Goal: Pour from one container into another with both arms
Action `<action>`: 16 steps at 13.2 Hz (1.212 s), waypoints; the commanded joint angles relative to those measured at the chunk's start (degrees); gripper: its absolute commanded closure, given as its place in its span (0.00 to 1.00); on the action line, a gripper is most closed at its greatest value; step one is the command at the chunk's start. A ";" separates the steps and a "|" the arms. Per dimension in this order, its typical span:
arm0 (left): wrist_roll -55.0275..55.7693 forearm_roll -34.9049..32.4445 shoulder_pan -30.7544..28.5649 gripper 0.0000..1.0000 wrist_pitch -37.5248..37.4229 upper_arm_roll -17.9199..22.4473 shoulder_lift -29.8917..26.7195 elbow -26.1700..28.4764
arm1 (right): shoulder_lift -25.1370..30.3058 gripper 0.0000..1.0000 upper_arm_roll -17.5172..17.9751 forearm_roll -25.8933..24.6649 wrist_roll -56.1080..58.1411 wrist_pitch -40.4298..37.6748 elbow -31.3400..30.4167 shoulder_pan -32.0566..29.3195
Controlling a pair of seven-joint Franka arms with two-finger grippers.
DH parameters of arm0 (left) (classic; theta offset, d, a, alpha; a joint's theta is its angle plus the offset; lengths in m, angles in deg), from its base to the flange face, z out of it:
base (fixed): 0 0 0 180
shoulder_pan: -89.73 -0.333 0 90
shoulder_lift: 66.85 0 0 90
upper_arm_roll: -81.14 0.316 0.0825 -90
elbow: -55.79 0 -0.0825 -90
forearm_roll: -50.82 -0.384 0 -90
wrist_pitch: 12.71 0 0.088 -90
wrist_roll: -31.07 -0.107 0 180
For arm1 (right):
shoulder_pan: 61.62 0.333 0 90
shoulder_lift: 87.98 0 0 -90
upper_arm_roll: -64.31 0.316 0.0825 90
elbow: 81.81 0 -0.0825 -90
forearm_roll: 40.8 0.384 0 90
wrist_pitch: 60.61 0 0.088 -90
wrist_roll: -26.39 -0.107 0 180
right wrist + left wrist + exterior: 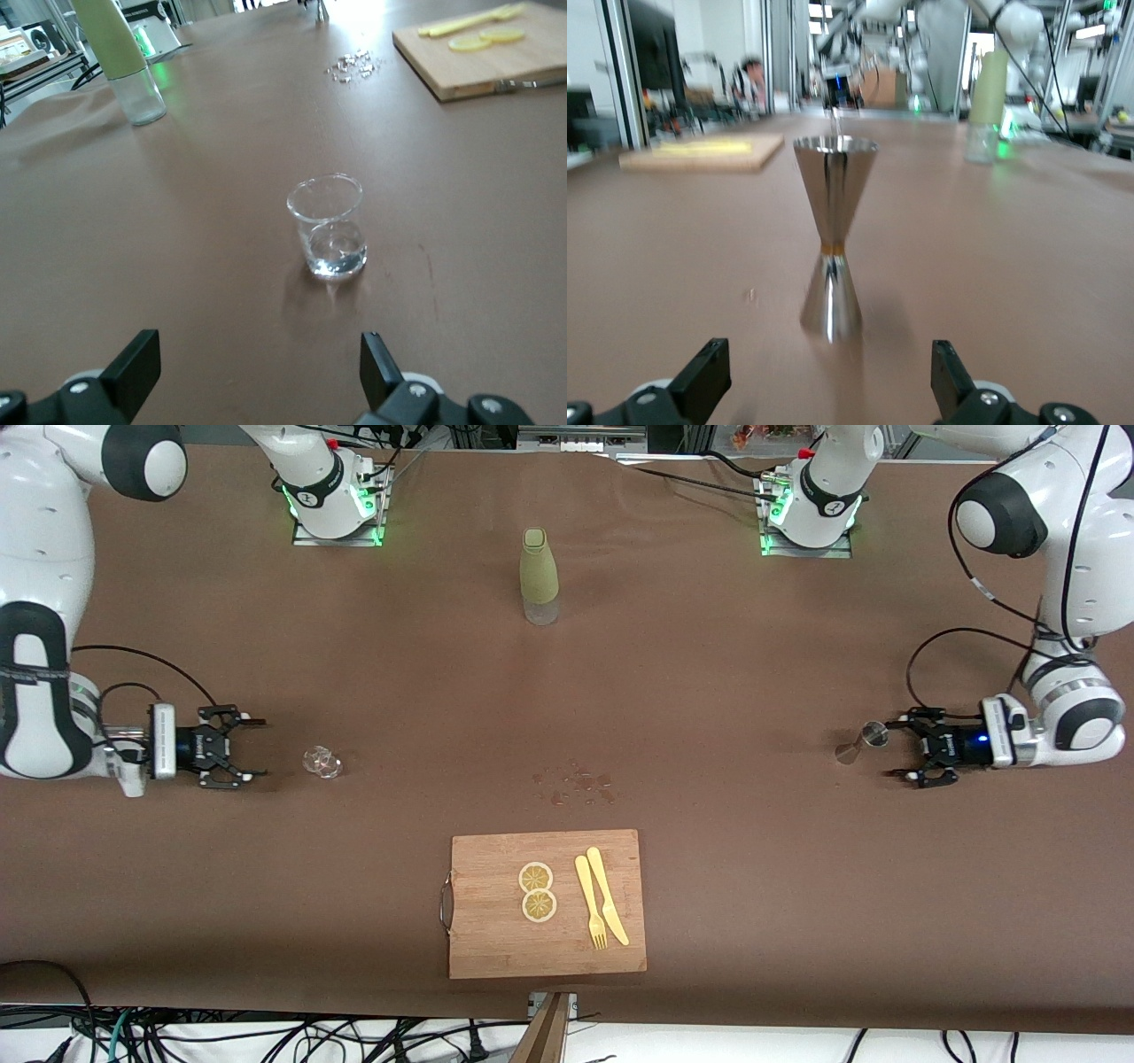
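A steel hourglass-shaped jigger point(864, 741) point(834, 241) stands upright on the table at the left arm's end. My left gripper point(902, 747) point(829, 382) sits low just beside it, open, the jigger a short way off its fingertips. At the right arm's end stands a small clear glass point(322, 762) point(328, 226) with a little liquid at the bottom. My right gripper point(251, 747) point(259, 367) is low beside it, open, with a gap to the glass. Nothing is held by either gripper.
A green-sleeved bottle point(539, 576) point(121, 57) stands mid-table near the bases. A wooden cutting board point(496, 939) carries two lemon slices point(537, 891), a yellow knife and a fork point(601, 906). Spilled droplets point(576, 784) lie just farther from the front camera than the board.
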 commanded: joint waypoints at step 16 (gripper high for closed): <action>104.06 -48.04 11.17 0.00 5.98 -5.52 -38.19 -5.70 | 32.25 0.00 -0.97 -38.97 -77.82 -9.73 1.95 13.50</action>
